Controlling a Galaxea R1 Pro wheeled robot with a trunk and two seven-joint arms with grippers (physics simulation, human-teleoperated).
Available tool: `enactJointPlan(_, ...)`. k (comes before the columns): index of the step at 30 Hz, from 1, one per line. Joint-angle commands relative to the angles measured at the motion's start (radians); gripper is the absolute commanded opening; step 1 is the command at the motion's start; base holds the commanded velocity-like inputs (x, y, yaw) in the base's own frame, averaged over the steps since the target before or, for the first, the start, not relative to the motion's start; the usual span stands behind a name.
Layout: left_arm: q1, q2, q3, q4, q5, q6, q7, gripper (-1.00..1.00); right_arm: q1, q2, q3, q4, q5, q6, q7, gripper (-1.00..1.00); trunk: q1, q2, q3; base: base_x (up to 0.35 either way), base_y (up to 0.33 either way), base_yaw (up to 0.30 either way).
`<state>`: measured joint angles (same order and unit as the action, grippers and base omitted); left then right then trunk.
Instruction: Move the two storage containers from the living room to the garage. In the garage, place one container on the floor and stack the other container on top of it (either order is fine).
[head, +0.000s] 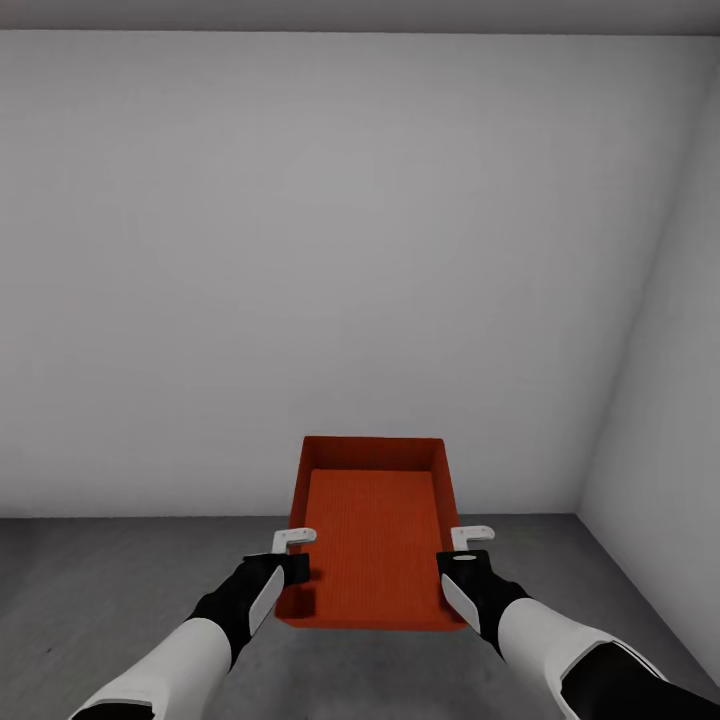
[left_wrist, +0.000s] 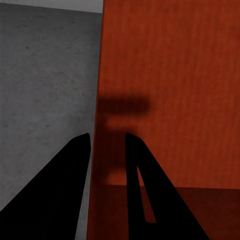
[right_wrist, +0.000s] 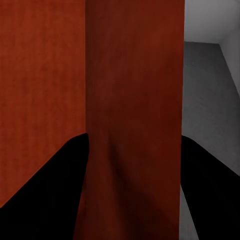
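— Where was the box?

— I had one orange-red box (head: 372, 535) up in front of me, off the grey floor (head: 90, 590), its open top toward my head. It was empty. A white wall (head: 330, 270) stood ahead, and a second wall (head: 665, 400) met it in a corner on my right.

— And your pincers?

— My left gripper (head: 290, 552) was clamped on the box's left wall, near the end closest to me. At that wrist, one dark finger (left_wrist: 65, 195) sat outside the wall and the other inside, with the thin wall edge between them.

— The right one?

— My right gripper (head: 466, 548) pinched the right wall the same way, roughly level with the left. From that wrist, the wall (right_wrist: 132, 125) ran straight between the two fingers (right_wrist: 45, 185), floor showing beyond it.

— Was it level?

— Nearly, held between both arms.
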<state>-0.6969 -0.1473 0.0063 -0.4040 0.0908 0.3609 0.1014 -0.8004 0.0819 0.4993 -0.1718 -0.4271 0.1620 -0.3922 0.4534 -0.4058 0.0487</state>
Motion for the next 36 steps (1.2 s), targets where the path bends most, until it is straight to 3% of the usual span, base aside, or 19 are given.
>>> enactJointPlan(1,0.000,-0.001,-0.001,-0.004,-0.029,-0.002,0.017,-1.00,0.000,0.009,-0.007,0.001,-0.022,0.008,-0.007,-1.00,0.004,-0.008,-0.004,0.000,0.000,0.000)
enactJointPlan(19,0.000,-0.003,-0.002,0.002,-0.029,0.000,0.006,-1.00,0.000,0.010,-0.007,0.001,-0.022,0.009,-0.007,-1.00,0.073,-0.134,-0.060,0.000,0.000,0.000)
enactJointPlan(36,0.000,-0.002,0.000,0.002,-0.029,-0.002,0.006,-1.00,0.000,0.009,-0.007,0.001,-0.022,0.009,-0.007,-1.00,0.138,-0.253,-0.139,0.000,0.000,0.000)
